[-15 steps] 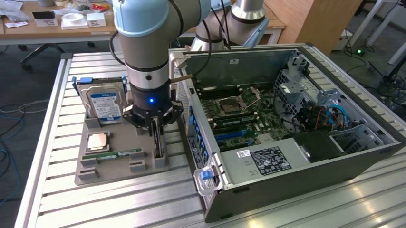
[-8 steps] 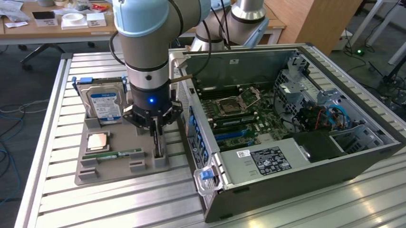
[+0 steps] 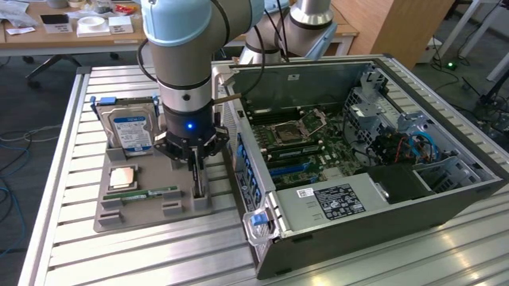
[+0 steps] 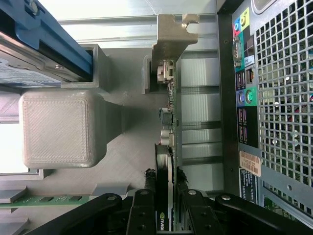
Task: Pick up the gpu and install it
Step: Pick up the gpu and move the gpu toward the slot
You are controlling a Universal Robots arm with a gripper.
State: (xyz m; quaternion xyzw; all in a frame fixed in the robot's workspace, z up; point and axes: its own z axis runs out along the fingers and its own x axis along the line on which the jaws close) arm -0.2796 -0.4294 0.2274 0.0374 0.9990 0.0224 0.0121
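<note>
The gpu [image 3: 198,182] stands on its edge in a slot at the exterior view's right side of the grey holder tray [image 3: 151,219]. In the wrist view it is a thin card [image 4: 167,142] with a silvery metal end bracket [image 4: 170,44]. My gripper [image 3: 195,159] hangs straight down over it. In the wrist view my gripper [image 4: 165,180] has its black fingers [image 4: 148,186] pressed against both faces of the card, shut on it. The card still sits in its slot.
An open computer case [image 3: 445,196] lies at the exterior view's right, close beside the tray, its motherboard [image 3: 298,134] exposed; its rear panel [image 4: 274,98] is near the card. The tray also holds a hard drive [image 3: 131,128], a processor [image 3: 121,177] and a memory stick [image 3: 142,193].
</note>
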